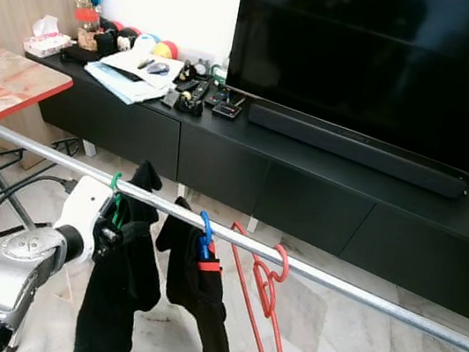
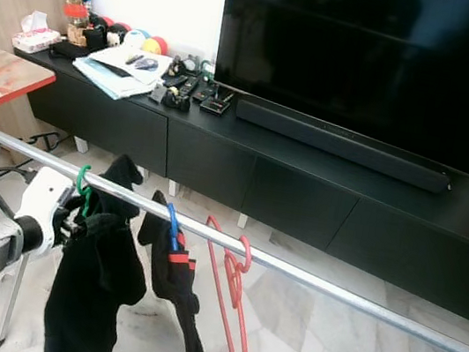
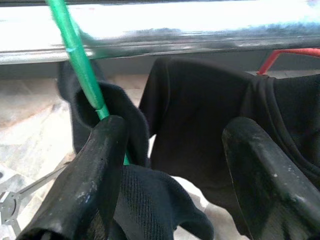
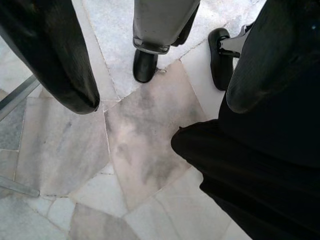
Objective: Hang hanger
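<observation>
Left gripper (image 3: 170,175) gaping wide beside the green hanger (image 3: 80,75), touching black cloth, at least four hangers hanging on the rail (image 1: 333,284), two carrying garments.

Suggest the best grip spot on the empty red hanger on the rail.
Grip the red hanger on its bare sloping arm just under the hook, coming from the robot's right side. It hangs free from the metal rail there; the black garment crowds its left.
</observation>
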Controlling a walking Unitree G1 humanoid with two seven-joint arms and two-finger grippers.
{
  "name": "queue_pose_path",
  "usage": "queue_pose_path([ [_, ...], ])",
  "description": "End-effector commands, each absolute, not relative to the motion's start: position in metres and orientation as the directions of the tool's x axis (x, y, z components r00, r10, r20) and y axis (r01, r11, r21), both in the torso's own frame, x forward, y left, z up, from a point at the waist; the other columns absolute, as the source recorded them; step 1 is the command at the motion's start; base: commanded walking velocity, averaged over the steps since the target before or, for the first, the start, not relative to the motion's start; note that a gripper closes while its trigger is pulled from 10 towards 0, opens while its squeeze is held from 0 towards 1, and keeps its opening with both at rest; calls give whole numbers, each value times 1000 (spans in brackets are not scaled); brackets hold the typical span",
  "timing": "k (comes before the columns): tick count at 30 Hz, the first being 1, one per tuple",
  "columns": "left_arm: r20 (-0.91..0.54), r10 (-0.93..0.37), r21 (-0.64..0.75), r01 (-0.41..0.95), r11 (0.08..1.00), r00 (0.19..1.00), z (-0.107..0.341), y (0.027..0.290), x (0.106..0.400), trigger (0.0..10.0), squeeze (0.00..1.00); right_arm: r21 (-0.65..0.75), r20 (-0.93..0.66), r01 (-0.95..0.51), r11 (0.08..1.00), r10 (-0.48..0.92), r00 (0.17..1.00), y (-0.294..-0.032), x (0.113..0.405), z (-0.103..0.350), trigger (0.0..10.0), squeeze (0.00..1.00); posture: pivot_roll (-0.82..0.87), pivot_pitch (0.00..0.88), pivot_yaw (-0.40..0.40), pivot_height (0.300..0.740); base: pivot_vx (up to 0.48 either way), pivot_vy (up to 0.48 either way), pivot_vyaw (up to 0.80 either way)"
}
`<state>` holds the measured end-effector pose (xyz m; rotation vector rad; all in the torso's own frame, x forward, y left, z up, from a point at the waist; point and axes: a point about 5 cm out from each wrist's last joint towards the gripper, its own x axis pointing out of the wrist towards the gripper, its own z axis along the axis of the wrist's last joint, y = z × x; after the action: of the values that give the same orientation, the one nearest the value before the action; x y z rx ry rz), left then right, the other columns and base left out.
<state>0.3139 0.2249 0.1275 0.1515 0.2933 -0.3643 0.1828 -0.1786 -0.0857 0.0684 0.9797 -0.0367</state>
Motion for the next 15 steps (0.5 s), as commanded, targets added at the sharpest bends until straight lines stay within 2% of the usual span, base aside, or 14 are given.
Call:
queue_pose_path([
  [1, -327, -312, 99, 360, 928, 892, 128, 228, 317, 10000, 0, 48, -832, 78, 996, -3, 555, -179, 183, -86, 10000, 0, 167, 12, -8, 740, 0, 0, 0],
  [10, -391, -263, 45, 303, 952, 882, 119, 231, 322, 10000, 0, 49, -830, 75, 996, -1, 557, -179, 184, -85, 10000, 0, 165, 12, -8, 740, 0, 0, 0],
  [15, -407, -281, 6, 310, 951, 869, 113, 228, 322, 10000, 0, 49, -831, 75, 996, -1, 557, -178, 184, -85, 10000, 0, 165, 14, -8, 740, 0, 0, 0],
])
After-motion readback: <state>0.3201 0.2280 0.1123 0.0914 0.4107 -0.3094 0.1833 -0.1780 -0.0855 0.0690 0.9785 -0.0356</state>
